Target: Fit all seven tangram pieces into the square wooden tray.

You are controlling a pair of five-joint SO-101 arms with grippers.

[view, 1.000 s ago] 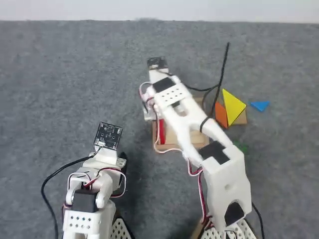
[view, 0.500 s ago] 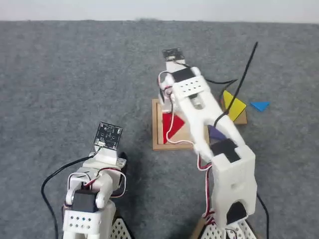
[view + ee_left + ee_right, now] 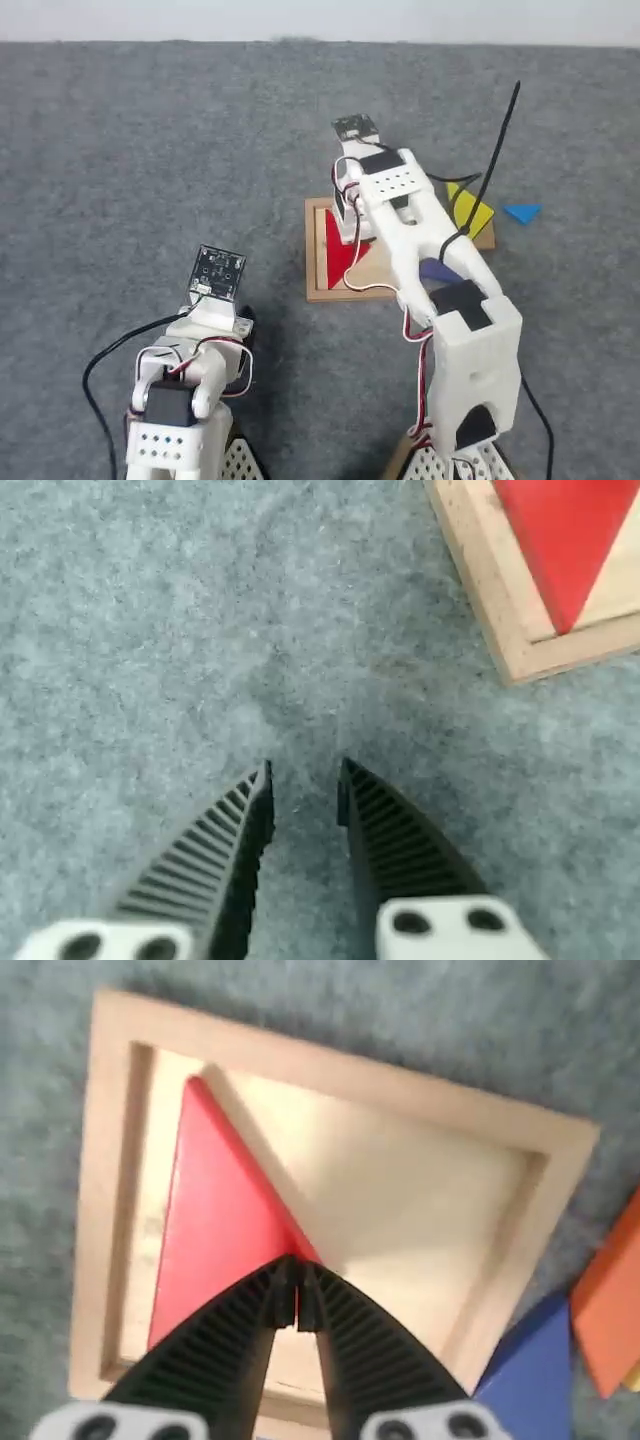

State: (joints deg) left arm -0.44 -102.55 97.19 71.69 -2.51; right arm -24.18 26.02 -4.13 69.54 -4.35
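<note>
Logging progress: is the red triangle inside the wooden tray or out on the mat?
Inside. The red triangle lies within the raised rim of the tray, along one side.

Left arm (image 3: 185,440) and right arm (image 3: 470,350): white blocky plastic, black motors (image 3: 166,404) at joints, red, white and black cables (image 3: 407,325). Left gripper (image 3: 305,770) and right gripper (image 3: 296,1266): black ribbed fingers (image 3: 400,830), white mounts (image 3: 445,935), dark screw holes (image 3: 408,921).

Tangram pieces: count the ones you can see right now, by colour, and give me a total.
red piece: 1
yellow piece: 1
light blue piece: 1
dark blue piece: 1
orange piece: 1
Total: 5 in view
</note>
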